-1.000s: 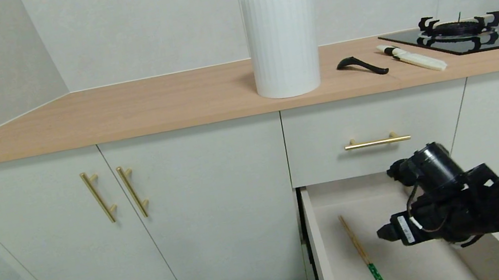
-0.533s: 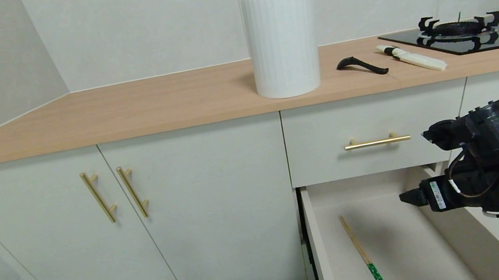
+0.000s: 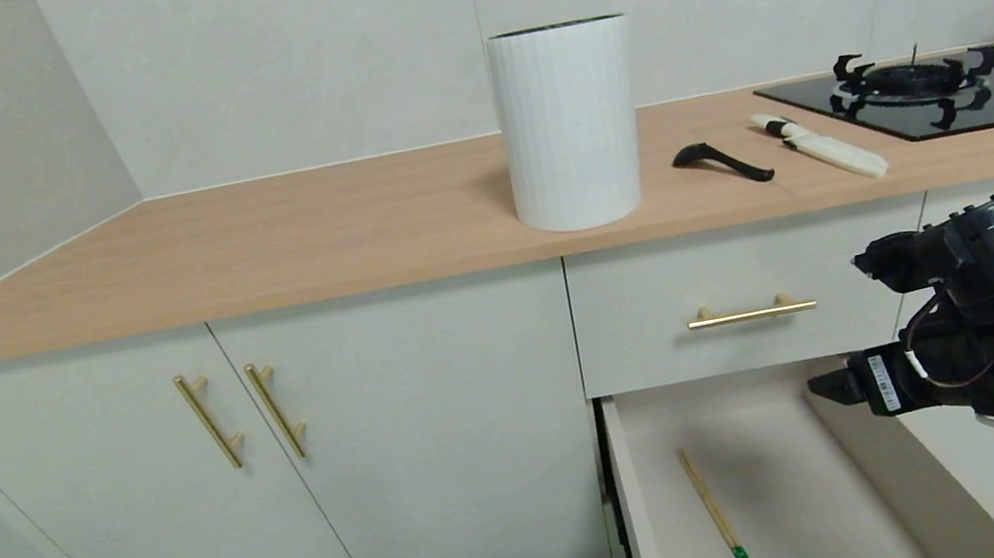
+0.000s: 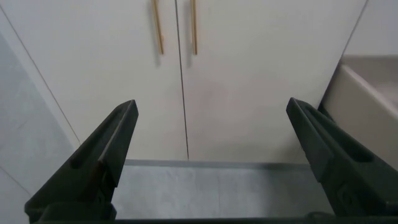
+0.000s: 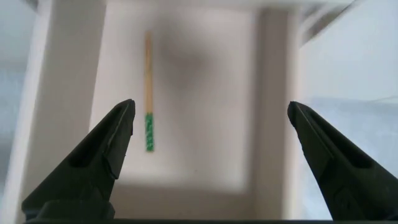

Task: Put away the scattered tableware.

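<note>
A pair of wooden chopsticks (image 3: 722, 524) with green ends lies on the floor of the open lower drawer (image 3: 630, 499); the right wrist view looks down on the chopsticks (image 5: 148, 93). On the counter lie a black spoon (image 3: 722, 161) and a cream knife-like utensil (image 3: 823, 146). My right gripper (image 3: 826, 385) hovers open and empty above the drawer's right side, pointing left; its fingers stand wide apart in its own view (image 5: 210, 109). My left gripper (image 4: 211, 104) is open and empty, low down, facing the cabinet doors.
A tall white ribbed canister (image 3: 569, 125) stands on the wooden counter (image 3: 299, 241), left of the spoon. A black gas hob (image 3: 938, 79) sits at the far right. A shut drawer with a gold handle (image 3: 751, 312) is above the open one. Double cabinet doors (image 4: 158, 25) are to the left.
My right gripper rose out of the drawer and drew back to the right. The head camera has since moved, so the whole scene sits lower in the picture.
</note>
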### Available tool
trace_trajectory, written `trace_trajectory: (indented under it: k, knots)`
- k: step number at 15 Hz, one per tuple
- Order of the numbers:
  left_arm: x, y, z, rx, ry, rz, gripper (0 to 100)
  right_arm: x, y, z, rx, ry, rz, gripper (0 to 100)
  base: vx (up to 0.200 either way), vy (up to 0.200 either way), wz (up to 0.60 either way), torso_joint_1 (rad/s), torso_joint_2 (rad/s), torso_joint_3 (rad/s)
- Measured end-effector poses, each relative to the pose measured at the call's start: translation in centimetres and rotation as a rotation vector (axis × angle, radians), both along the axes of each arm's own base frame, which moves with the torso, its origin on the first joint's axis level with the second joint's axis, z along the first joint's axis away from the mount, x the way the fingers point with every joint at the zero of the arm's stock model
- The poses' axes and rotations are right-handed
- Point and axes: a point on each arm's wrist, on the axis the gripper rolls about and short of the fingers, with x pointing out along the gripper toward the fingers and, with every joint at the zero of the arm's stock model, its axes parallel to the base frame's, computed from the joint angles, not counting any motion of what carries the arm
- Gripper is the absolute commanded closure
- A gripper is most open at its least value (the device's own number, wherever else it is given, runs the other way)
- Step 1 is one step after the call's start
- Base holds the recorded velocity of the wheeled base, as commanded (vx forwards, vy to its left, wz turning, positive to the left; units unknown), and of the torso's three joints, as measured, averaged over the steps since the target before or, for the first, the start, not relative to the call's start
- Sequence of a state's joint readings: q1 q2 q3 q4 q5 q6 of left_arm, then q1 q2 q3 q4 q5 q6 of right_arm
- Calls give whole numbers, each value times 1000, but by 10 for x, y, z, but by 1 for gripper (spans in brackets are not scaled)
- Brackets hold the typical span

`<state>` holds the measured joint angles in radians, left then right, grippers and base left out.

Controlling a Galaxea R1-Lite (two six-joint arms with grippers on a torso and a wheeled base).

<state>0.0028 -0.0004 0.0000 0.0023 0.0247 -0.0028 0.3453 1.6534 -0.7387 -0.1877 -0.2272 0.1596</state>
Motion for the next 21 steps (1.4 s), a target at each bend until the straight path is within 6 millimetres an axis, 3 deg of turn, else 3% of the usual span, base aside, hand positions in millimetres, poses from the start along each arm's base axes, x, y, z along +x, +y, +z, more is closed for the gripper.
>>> trace_trajectory:
  k: [16, 21]
  knots:
    - [0, 0, 0, 0, 0, 0, 0, 0, 0, -2, -9, 7, 4, 0, 0, 0, 0, 192, -477, -288]
    - [0, 0, 0, 0, 0, -1, 0, 5, 1, -4, -41, -26, -41, 0, 0, 0, 0, 34, -82, -47]
